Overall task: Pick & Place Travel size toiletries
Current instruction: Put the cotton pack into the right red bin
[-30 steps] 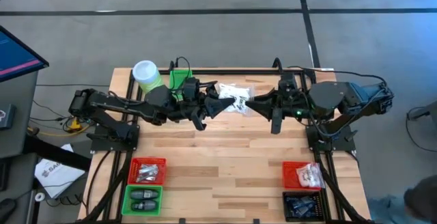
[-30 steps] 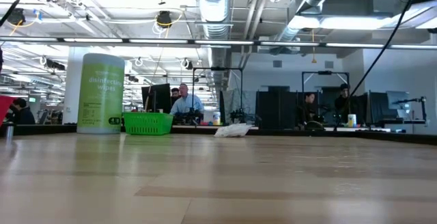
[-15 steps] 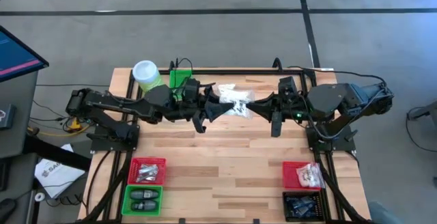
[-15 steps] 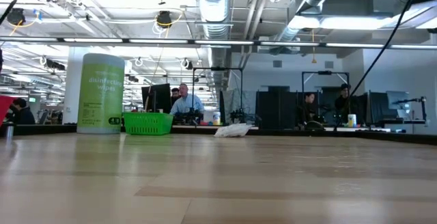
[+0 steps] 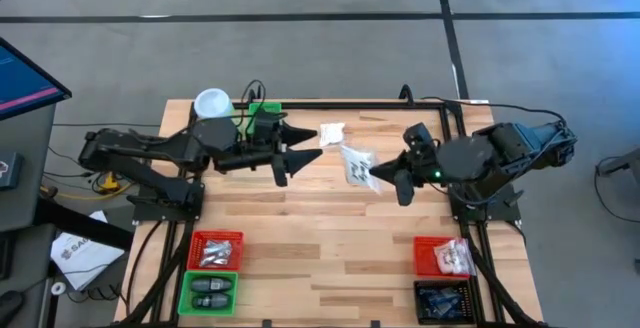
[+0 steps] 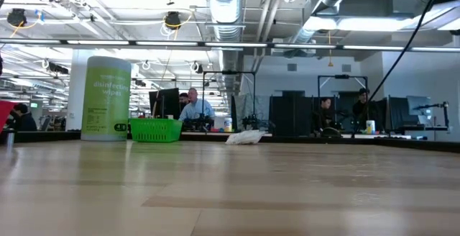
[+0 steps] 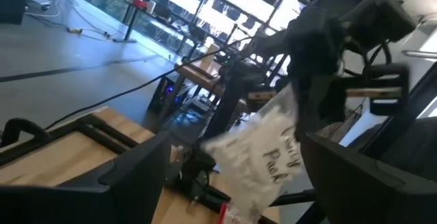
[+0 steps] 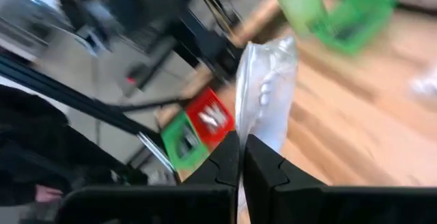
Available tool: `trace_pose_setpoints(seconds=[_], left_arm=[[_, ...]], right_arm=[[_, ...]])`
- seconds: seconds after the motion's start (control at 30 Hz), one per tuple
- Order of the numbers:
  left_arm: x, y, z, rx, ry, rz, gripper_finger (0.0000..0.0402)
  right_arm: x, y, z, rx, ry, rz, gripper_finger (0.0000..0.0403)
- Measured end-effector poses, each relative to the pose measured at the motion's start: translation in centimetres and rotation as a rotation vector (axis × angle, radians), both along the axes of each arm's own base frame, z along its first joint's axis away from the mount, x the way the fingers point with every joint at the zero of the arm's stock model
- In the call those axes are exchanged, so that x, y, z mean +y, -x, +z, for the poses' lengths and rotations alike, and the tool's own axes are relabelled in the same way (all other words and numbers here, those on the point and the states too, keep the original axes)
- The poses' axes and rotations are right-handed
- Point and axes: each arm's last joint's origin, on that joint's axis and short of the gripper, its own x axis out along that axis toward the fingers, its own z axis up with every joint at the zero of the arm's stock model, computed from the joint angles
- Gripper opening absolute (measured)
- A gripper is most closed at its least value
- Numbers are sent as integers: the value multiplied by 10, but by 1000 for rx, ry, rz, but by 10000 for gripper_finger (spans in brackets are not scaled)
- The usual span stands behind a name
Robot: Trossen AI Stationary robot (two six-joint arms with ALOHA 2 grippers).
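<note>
High view had a white crinkly sachet [image 5: 358,164] pinched in the right gripper [image 5: 376,175], hanging over the back middle of the wooden table [image 5: 330,238]. From the right wrist view the two dark fingers [image 8: 225,162] were pressed together on the lower edge of that sachet [image 8: 266,94], which stood up above them. A second white sachet [image 5: 331,132] lay on the boards just behind the held one, near the table's back rail; the low view showed it [image 6: 244,137] as a small crumpled heap far across the table.

Facing the held sachet, the left gripper [image 5: 300,150] hung with its fingers spread wide and nothing between them; its wrist camera looked straight at the sachet [image 7: 270,156] dangling from the other arm.

Behind the left arm stood the tall green canister [image 5: 214,108] with its white lid, and beside it a green basket [image 5: 262,118], both at the back edge.

Along the front edge, on the left, a red bin [image 5: 216,250] held silvery packets and a green bin [image 5: 210,293] held dark oval pieces. On the right, a second red bin [image 5: 443,256] held white sachets and a black bin [image 5: 443,301] held dark packets.

People [image 6: 194,110] sat at desks in the room behind.
</note>
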Motion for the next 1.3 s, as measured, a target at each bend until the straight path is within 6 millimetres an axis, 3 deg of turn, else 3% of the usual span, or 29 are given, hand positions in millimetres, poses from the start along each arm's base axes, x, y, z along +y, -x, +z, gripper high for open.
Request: trace_pose_setpoints(seconds=[0.2, 0.43, 0.57, 0.9, 1.1, 1.3], left_arm=[[-1, 4, -3, 47, -7, -1, 323], [-2, -2, -11, 85, -9, -3, 324], [-3, -5, -27, 132, 16, -13, 324], [-4, -7, -49, 180, 83, -49, 324], [-5, -7, -49, 180, 83, -61, 324], [-5, -7, -49, 180, 83, -62, 324]], right_arm=[[11, 21, -22, 237, -94, -60, 0], [28, 39, -41, 351, -155, -127, 0], [44, 48, -55, 447, -216, -107, 0], [81, 74, -113, 719, -373, -191, 0], [94, 87, -146, 898, -445, -256, 0], [101, 92, -175, 963, -482, -277, 0]])
